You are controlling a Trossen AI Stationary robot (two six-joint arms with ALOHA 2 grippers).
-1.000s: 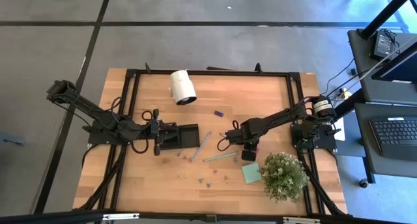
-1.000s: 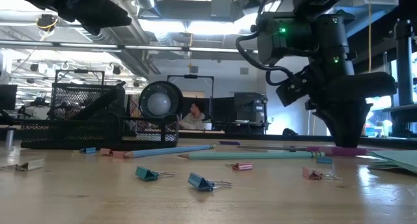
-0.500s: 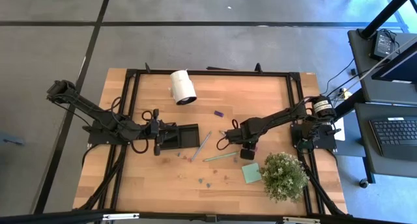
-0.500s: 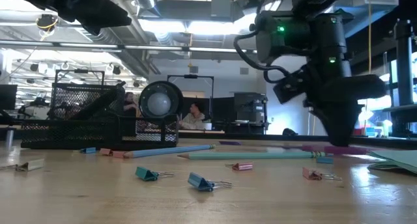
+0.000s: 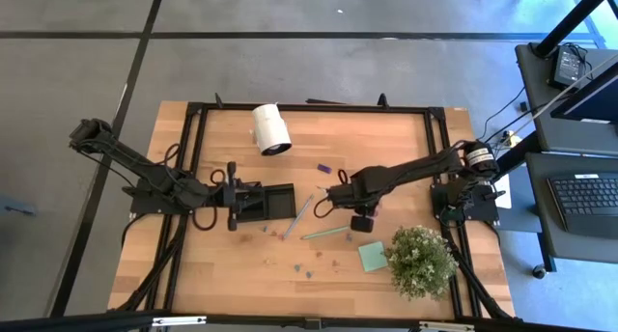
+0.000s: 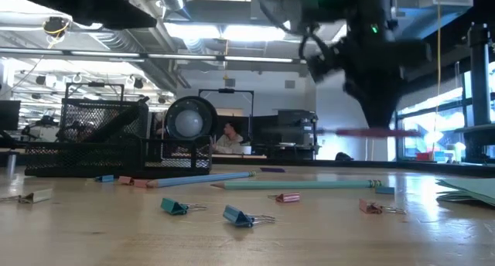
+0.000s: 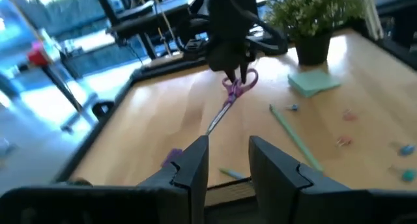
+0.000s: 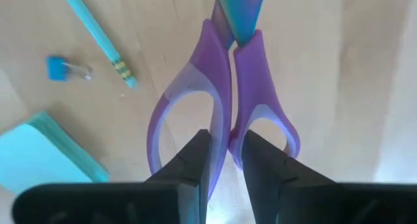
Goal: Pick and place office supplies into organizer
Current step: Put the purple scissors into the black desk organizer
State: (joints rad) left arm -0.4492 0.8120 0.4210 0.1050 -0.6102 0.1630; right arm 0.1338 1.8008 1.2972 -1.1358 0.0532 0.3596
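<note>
right wrist view: right gripper [image 8: 220, 160] is clamped on the purple scissors [image 8: 225, 100], lifted clear of the table. left gripper [image 7: 228, 160], slightly parted and empty, waits over the organizer [image 5: 275, 202], centre-left in the high view. next: carry the scissors leftward into a compartment.

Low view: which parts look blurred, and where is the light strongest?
In the low view the right tool and its scissors are smeared by motion, while the binder clips stay fairly sharp; the ceiling lights glare brightest. The left wrist view is soft overall.
</note>
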